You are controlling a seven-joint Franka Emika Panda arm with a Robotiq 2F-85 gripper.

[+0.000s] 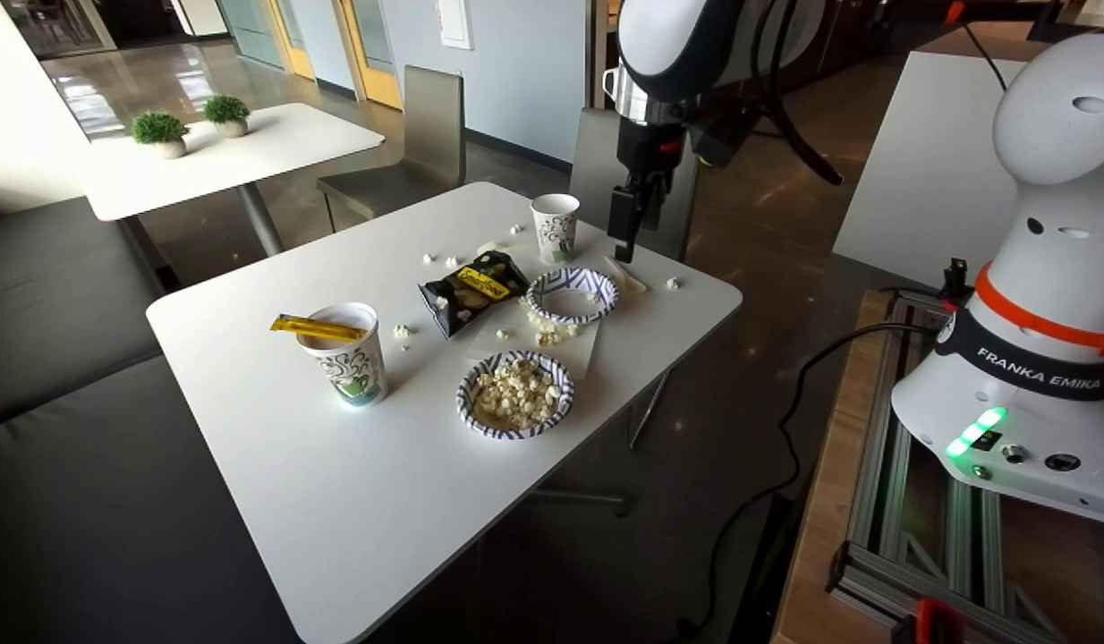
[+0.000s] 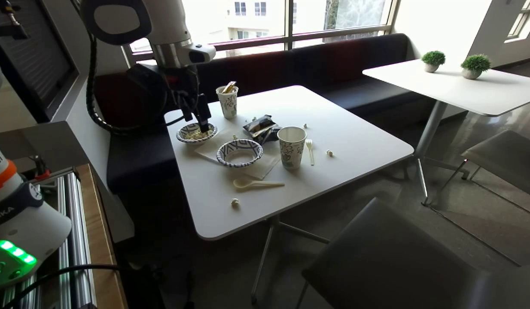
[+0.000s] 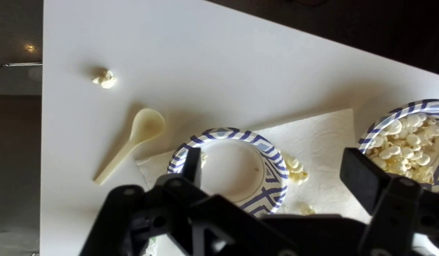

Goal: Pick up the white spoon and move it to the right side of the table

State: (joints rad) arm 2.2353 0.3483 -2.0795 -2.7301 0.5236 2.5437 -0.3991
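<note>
The white spoon, cream-toned, lies flat on the table in the wrist view (image 3: 147, 125), left of the striped bowl. It also shows in an exterior view (image 2: 244, 184) and, small, in an exterior view (image 1: 635, 283). The table is the white square top in both exterior views (image 1: 355, 510) (image 2: 355, 137) and under the wrist view (image 3: 241, 64). My gripper (image 3: 274, 170) is open with nothing between its fingers. It hangs above the table, over the bowl area in the wrist view, with the spoon to the left of its fingers. It shows in both exterior views (image 1: 637, 231) (image 2: 196, 120).
An almost empty striped bowl (image 3: 233, 170) stands on a napkin (image 3: 322, 142). A bowl of popcorn (image 1: 516, 398), a black snack bag (image 1: 473, 288), two paper cups (image 1: 556, 228) (image 1: 351, 358), a fork (image 2: 310, 152) and loose popcorn (image 2: 235, 202) are also on the table.
</note>
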